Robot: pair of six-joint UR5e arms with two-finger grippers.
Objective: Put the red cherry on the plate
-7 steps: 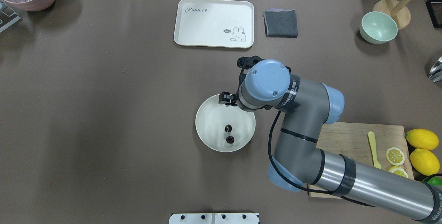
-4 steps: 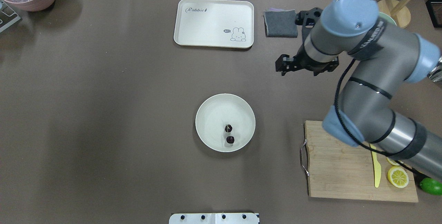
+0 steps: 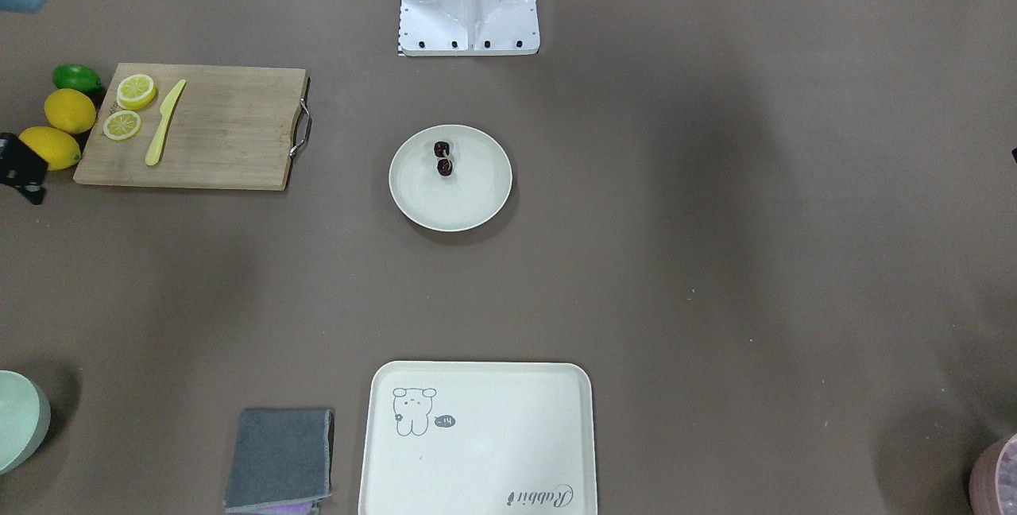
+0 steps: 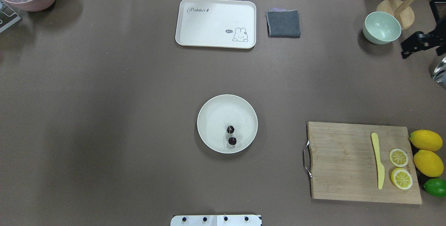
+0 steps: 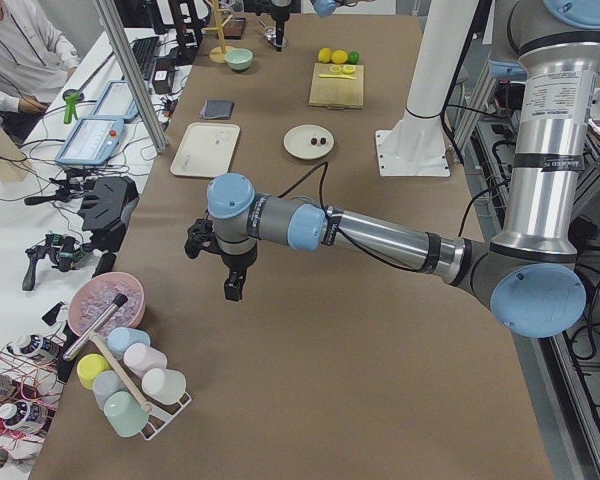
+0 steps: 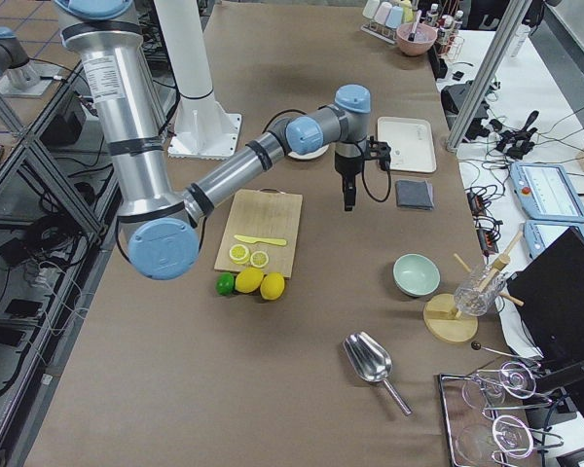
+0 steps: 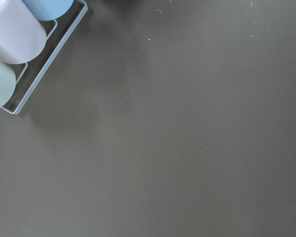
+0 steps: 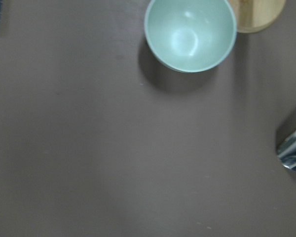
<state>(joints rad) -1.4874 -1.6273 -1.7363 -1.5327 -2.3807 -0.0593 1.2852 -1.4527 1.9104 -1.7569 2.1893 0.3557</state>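
Observation:
The red cherry (image 4: pixel 231 134), a joined dark pair, lies on the near right part of the round cream plate (image 4: pixel 212 114) at the table's middle; in the front-facing view the red cherry (image 3: pixel 443 158) lies on the plate (image 3: pixel 469 205) too. My right gripper (image 4: pixel 404 49) hangs open and empty at the far right edge beside the green bowl, far from the plate, and is cut off as the right gripper (image 3: pixel 22 172) in the front-facing view. My left gripper (image 5: pixel 230 290) points down over bare table at the left end; I cannot tell whether it is open or shut.
A rabbit tray (image 4: pixel 216 23), grey cloth (image 4: pixel 283 23) and green bowl (image 4: pixel 382 27) line the far side. A cutting board (image 4: pixel 348 159) with knife and lemon slices, lemons (image 4: pixel 425 140), a metal scoop (image 8: pixel 292 150) and a cup rack (image 7: pixel 15 44) stand around.
My right arm has drawn back from above the plate, past the grey cloth, to the far right edge by the green bowl. The cherry pair has stayed put on the plate.

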